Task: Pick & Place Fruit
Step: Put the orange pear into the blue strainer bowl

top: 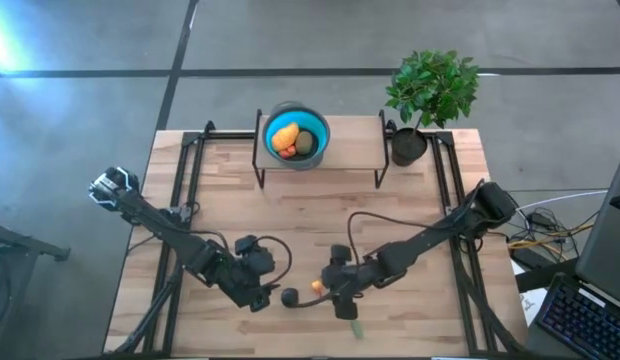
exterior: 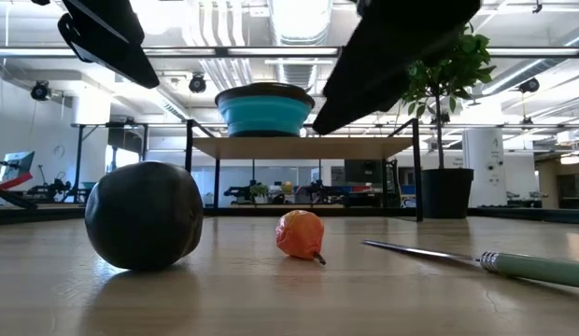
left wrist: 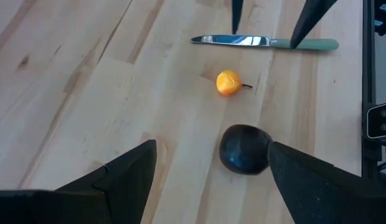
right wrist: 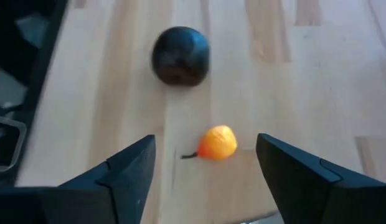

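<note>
The black round fruit (top: 289, 296) and the tiny orange fruit (top: 317, 287) rest on the wooden table near its near edge, a little apart. My left gripper (top: 262, 292) hovers open just left of the black fruit (left wrist: 244, 149), which shows between its fingertips. My right gripper (top: 336, 291) hovers open over the tiny orange fruit (right wrist: 217, 143), its fingers on either side of it without touching. The elongated orange-yellow fruit (top: 283, 137) and the olive-brown oval (top: 306, 143) lie in the blue bowl (top: 317, 124). The tiny red piece lies in the bowl too.
The blue bowl stands on a raised wooden shelf (top: 350, 150) at the table's far side, with a potted plant (top: 430, 90) to its right. The green-handled knife (top: 352, 326) lies on the table under the right gripper, near the near edge. Bare wood stretches between shelf and grippers.
</note>
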Robot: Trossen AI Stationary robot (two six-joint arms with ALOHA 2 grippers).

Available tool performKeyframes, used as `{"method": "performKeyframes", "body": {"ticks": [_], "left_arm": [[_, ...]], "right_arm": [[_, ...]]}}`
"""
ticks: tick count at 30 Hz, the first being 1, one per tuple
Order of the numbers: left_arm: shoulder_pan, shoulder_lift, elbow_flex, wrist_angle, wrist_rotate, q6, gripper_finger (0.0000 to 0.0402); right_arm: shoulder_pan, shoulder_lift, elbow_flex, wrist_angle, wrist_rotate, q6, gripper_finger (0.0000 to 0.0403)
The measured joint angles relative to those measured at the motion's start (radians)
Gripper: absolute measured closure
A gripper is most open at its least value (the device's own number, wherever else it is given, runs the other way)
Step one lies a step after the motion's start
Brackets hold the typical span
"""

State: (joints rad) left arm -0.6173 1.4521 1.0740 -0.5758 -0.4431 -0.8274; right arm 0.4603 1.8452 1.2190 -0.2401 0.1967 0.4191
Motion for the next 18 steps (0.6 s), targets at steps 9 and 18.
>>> {"method": "performKeyframes", "body": {"ticks": [9, 18], "left_arm": [[0.0, 0.0, 0.0, -0.002, 0.0, 0.008, 0.009], [0.0, 0.0, 0.0, -0.004, 0.0, 0.009, 0.009]], "right_arm": [[0.0, 0.041, 0.0, 0.004, 0.045, 0.155, 0.0113], [0.005, 0.115, 0.02, 0.018, 0.042, 0.228, 0.0137]]}}
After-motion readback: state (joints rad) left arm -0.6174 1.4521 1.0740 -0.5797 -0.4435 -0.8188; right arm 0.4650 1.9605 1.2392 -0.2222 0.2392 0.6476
